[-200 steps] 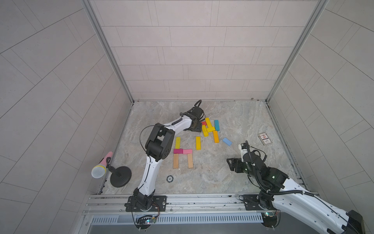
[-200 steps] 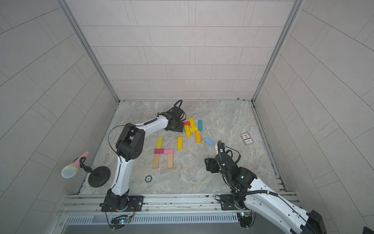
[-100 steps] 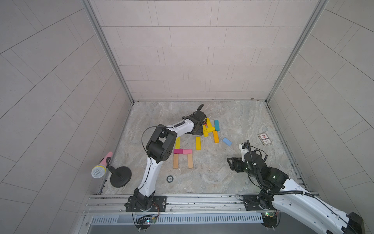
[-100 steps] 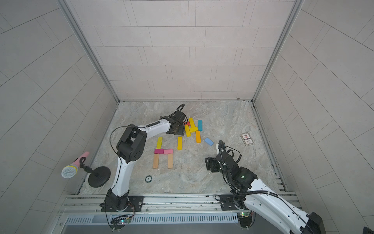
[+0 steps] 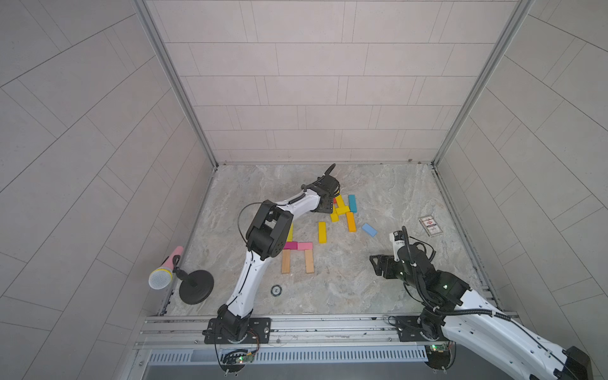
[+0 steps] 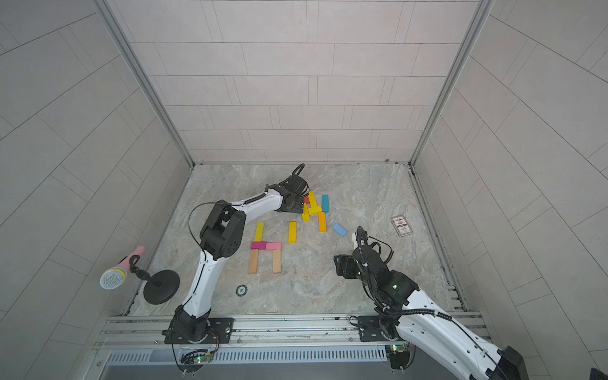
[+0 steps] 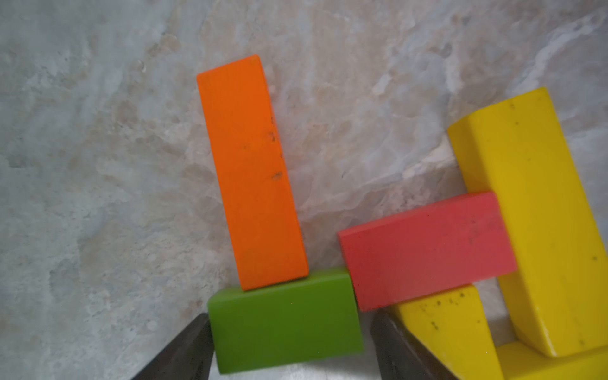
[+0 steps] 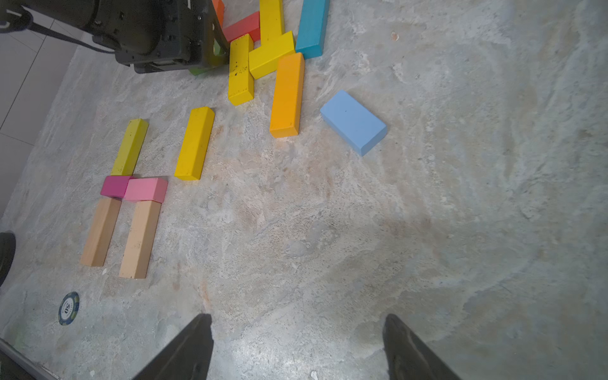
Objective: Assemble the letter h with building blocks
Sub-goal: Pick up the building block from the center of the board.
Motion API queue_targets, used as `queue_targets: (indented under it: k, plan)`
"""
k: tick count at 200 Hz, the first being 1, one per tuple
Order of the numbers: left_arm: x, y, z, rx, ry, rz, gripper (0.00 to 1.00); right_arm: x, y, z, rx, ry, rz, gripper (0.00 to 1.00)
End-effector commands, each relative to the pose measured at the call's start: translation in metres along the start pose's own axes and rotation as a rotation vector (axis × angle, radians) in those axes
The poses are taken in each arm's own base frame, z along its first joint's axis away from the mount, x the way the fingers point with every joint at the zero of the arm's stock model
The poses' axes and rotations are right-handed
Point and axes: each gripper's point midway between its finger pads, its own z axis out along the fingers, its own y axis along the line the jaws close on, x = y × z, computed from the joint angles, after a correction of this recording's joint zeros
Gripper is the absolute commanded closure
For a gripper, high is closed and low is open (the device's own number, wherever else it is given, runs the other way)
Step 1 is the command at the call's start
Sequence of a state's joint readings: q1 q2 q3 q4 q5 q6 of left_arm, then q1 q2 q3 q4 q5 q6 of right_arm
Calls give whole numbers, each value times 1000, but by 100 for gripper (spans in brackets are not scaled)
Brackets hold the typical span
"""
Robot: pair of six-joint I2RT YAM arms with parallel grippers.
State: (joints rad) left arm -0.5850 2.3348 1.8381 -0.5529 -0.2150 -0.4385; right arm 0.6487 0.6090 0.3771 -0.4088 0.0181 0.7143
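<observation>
In both top views the left gripper (image 5: pixel 329 209) sits low at the edge of the loose pile (image 5: pixel 342 209), about 12 o'clock from the middle of the table (image 5: pixel 394 190); we cannot see its fingertips there. The unfinished h (image 6: pixel 266 245) lies at 8 o'clock: two plain wood bars side by side, a magenta and a pink block across their far ends, and a yellow-green bar running on toward 12 o'clock. A single yellow bar (image 6: pixel 292 232) lies just beside it, apart. The right gripper (image 5: pixel 374 265) hovers at 4 o'clock, with broad bare marble between it and the h. A card (image 5: pixel 430 226) lies at 3 o'clock near the side rail, and a chip (image 5: pixel 276 290) at 7 o'clock. In the left wrist view the fingers (image 7: pixel 184 355) stand spread astride a green block (image 7: pixel 286 322). One meets its short edge, the other shows a sliver of gap, so we see no squeeze. An orange block (image 7: pixel 253 171) meets the green block's long edge, and a red block (image 7: pixel 427 250) touches its corner. Yellow bars (image 7: pixel 533 214) crowd the far finger, leaving little room there. In the right wrist view that gripper's fingers (image 8: pixel 190 348) stand wide apart over bare marble, holding nothing. A light blue block (image 8: pixel 353 121) lies alone, clear on every side.
</observation>
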Motion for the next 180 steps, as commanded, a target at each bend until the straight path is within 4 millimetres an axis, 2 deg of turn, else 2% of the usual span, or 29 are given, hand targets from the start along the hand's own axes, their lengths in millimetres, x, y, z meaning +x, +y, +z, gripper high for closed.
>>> queue_targets:
  k: [1,47,81,97,115,131,154,180]
  plan:
    - [29,7,19,-49,98,66,20,1,-3,3,8,-2,0,17]
    - [30,0,13,-20,86,75,30,3,-4,6,7,8,11,17]
    - [20,-1,-3,-24,30,67,37,5,-5,7,6,12,18,17]
    - [8,-5,-23,-6,-25,50,38,5,-6,7,7,11,20,17]
    - [-5,-8,-55,7,-88,32,39,4,-7,7,8,6,27,17]
    - [-6,-9,-83,27,-123,2,40,4,-8,6,9,3,31,17]
    - [10,-12,-117,55,-145,-36,41,3,-11,6,17,-6,28,17]
    - [44,-16,-145,83,-153,-74,43,4,-14,5,26,-10,27,17]
